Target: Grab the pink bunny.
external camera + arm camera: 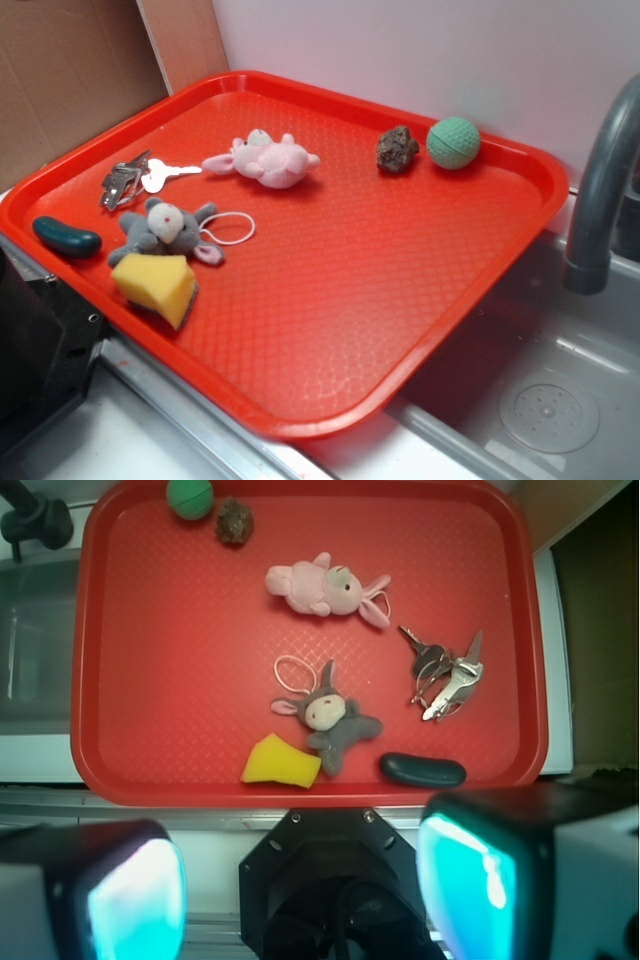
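The pink bunny (pixel 265 160) (pixel 320 588) lies on its side in the far half of the red tray (pixel 400 280) (pixel 180 660), nothing touching it. In the wrist view my gripper (pixel 300 890) hangs high above the tray's near edge, well short of the bunny. Its two cyan pads (pixel 135 900) stand wide apart with nothing between them, so it is open. The exterior view does not show the gripper.
Between gripper and bunny lie a grey plush mouse (pixel 330 715) (pixel 165 228) with a string loop, a yellow sponge (pixel 280 762), a dark oblong piece (pixel 422 770) and keys (pixel 445 675). A brown rock (pixel 397 150) and green ball (pixel 453 142) sit far back. A faucet (pixel 600 190) stands right.
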Robot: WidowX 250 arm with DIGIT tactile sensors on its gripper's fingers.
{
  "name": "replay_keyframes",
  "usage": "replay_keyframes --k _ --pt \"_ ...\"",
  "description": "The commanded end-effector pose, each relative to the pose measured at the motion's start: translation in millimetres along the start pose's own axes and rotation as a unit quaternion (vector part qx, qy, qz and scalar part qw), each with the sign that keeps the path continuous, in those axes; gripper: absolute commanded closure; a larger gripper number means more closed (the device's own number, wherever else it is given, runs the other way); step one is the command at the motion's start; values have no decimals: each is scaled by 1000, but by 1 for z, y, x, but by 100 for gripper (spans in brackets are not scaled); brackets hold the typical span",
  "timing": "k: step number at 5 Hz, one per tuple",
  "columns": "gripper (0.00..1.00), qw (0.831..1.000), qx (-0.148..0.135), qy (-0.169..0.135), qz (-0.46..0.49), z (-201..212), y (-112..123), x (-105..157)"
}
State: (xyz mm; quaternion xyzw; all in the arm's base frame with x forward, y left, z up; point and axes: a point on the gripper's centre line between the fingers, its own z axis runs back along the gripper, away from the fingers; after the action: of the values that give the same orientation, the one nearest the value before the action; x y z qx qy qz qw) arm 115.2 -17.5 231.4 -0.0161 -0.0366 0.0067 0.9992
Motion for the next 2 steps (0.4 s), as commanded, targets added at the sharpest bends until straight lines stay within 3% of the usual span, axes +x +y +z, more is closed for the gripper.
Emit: replay_keyframes --k 1,2 --pt "0 988 -12 32 -152 -55 55 47" --pt "0 966 -14 2 -258 -82 72 86"
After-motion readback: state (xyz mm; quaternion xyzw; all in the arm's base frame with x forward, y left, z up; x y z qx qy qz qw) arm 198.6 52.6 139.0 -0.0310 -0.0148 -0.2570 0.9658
